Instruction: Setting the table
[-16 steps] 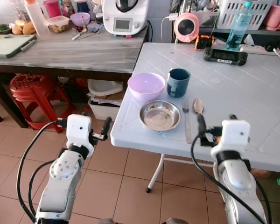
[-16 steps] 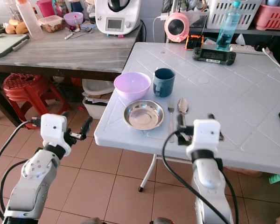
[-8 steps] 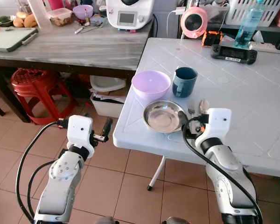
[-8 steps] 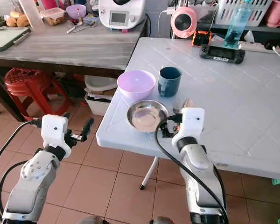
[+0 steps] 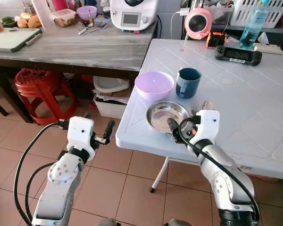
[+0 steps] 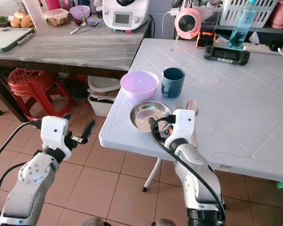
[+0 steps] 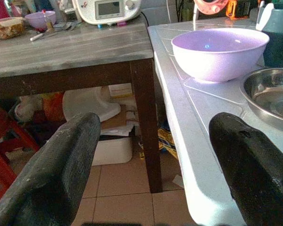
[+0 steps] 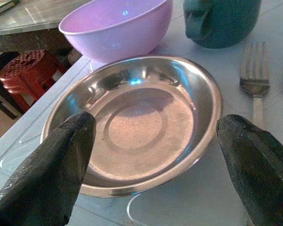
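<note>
A shallow steel plate (image 5: 164,116) lies near the front edge of the white table (image 5: 254,108). Behind it stand a purple bowl (image 5: 154,85) and a teal mug (image 5: 187,82). A fork (image 8: 254,75) and a spoon (image 5: 207,104) lie just right of the plate. My right gripper (image 8: 155,123) is low over the plate's near side, open, one finger on each side of its right rim and nothing held. Off the table's left edge, at about table height, my left gripper (image 7: 155,123) stands open and empty, pointing toward the bowl (image 7: 217,49).
A wooden counter (image 5: 85,47) adjoins the table on the left, carrying a kitchen machine (image 5: 132,14) and a chopping board (image 5: 12,40). A red stool (image 5: 40,82) stands beneath it. A handheld console (image 5: 238,54) and a bottle (image 5: 254,23) sit at the table's far side.
My right gripper has swung left from over the fork and spoon to the steel plate. The camera has shifted slightly. The left arm has held its place.
</note>
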Controlling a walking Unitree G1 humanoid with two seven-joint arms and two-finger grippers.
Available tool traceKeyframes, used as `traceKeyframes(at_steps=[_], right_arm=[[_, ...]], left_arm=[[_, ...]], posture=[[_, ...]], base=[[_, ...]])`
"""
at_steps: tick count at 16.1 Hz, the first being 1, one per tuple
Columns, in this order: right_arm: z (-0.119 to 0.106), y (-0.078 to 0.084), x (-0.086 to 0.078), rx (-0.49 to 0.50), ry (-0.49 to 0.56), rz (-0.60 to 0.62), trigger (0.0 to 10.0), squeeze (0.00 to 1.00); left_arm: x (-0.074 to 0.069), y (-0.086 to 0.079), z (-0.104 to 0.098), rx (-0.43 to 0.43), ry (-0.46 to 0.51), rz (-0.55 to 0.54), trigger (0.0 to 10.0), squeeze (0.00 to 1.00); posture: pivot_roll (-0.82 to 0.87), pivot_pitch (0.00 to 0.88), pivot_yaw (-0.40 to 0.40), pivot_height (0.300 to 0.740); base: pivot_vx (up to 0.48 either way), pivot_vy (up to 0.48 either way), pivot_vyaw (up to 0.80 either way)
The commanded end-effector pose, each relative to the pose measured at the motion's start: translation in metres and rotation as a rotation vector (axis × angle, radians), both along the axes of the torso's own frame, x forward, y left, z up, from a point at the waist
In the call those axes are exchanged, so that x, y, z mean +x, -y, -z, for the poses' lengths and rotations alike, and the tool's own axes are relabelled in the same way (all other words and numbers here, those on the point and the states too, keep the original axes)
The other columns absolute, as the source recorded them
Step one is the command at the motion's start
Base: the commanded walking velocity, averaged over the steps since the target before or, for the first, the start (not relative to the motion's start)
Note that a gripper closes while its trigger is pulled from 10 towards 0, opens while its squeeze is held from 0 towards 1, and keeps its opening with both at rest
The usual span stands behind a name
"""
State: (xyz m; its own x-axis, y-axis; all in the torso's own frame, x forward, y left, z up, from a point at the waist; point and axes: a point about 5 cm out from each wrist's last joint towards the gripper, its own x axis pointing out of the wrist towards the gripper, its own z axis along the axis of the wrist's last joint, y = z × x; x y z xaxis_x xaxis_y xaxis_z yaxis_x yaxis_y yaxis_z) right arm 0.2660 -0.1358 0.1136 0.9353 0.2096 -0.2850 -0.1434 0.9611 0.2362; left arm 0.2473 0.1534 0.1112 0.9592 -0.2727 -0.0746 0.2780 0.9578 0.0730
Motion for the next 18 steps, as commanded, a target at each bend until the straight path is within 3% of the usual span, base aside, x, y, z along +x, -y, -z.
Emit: traceKeyframes(at_steps=[1,3,4,5,6,8,9,10,11,12,13,14,15,16,18], right_arm=[[-0.001,-0.001,0.004,0.019,-0.016,0.007,10.0,0.0],[-0.001,-0.001,0.008,0.046,-0.031,0.022,10.0,0.0],[-0.002,-0.002,0.009,0.063,-0.031,0.018,4.1,0.0],[-0.004,-0.003,0.011,0.058,-0.035,0.013,3.5,0.0],[-0.003,-0.002,0.012,0.056,-0.039,0.021,10.0,0.05],[-0.002,-0.001,0.013,0.06,-0.053,0.035,10.0,1.0],[0.0,-0.001,0.013,0.046,-0.058,0.037,10.0,0.98],[-0.001,-0.001,0.013,0.052,-0.057,0.042,10.0,0.64],[-0.003,0.0,0.014,0.052,-0.047,0.044,10.0,0.18],[-0.005,0.0,0.014,0.054,-0.036,0.043,10.0,0.25],[-0.004,0.003,0.015,0.038,-0.044,0.062,10.0,1.0],[-0.003,0.006,0.015,0.042,-0.053,0.081,10.0,0.86],[-0.003,0.006,0.015,0.041,-0.051,0.08,10.0,0.65],[-0.007,0.007,0.016,0.048,-0.03,0.096,10.0,0.0],[-0.013,0.01,0.017,0.061,0.0,0.127,10.0,0.0]], left_arm=[[-0.001,-0.001,-0.002,0.022,0.002,0.008,10.0,0.0],[0.0,-0.001,-0.002,0.026,0.004,0.011,10.0,0.0],[0.0,-0.001,-0.002,0.027,0.004,0.012,10.0,0.0],[0.0,-0.001,-0.003,0.028,0.004,0.012,10.0,0.0],[0.0,-0.001,-0.003,0.029,0.004,0.012,10.0,0.0],[0.0,-0.001,-0.003,0.03,0.005,0.012,10.0,0.0],[0.0,-0.001,-0.003,0.03,0.006,0.012,10.0,0.0],[0.0,-0.001,-0.004,0.031,0.006,0.011,10.0,0.0],[0.0,-0.001,-0.004,0.031,0.006,0.011,10.0,0.0],[0.0,-0.001,-0.004,0.03,0.006,0.01,10.0,0.0],[0.001,0.0,-0.004,0.031,0.005,0.011,10.0,0.0],[0.001,0.0,-0.004,0.03,0.006,0.013,10.0,0.0],[0.001,0.0,-0.004,0.03,0.007,0.013,10.0,0.0],[0.001,0.0,-0.005,0.029,0.008,0.012,10.0,0.0],[0.001,0.001,-0.005,0.028,0.007,0.011,10.0,0.0]], posture=[[0.0,0.0,0.05,0.74],[0.0,0.0,0.05,0.74],[0.0,0.0,0.051,0.74],[0.01,0.0,0.051,0.74],[0.01,0.0,0.052,0.74],[0.01,0.002,0.052,0.74],[0.01,0.006,0.054,0.74],[0.01,0.007,0.052,0.74],[0.01,0.011,0.053,0.74],[0.01,0.012,0.054,0.74],[0.0,0.015,0.054,0.74],[0.0,0.018,0.054,0.74],[0.0,0.018,0.054,0.74],[0.0,0.024,0.055,0.74],[0.0,0.03,0.055,0.74]], base=[[0.0,0.0,0.0],[0.0,0.0,0.0],[0.0,0.0,0.0],[0.0,0.0,0.0],[0.0,0.0,0.0],[0.0,0.0,0.0],[0.0,0.0,0.0],[0.0,0.0,0.0],[0.0,0.0,0.0],[0.0,0.0,0.0],[0.0,0.0,0.0],[0.0,0.0,0.0],[0.0,0.0,0.0],[0.0,0.0,0.0],[0.0,0.0,0.0]])
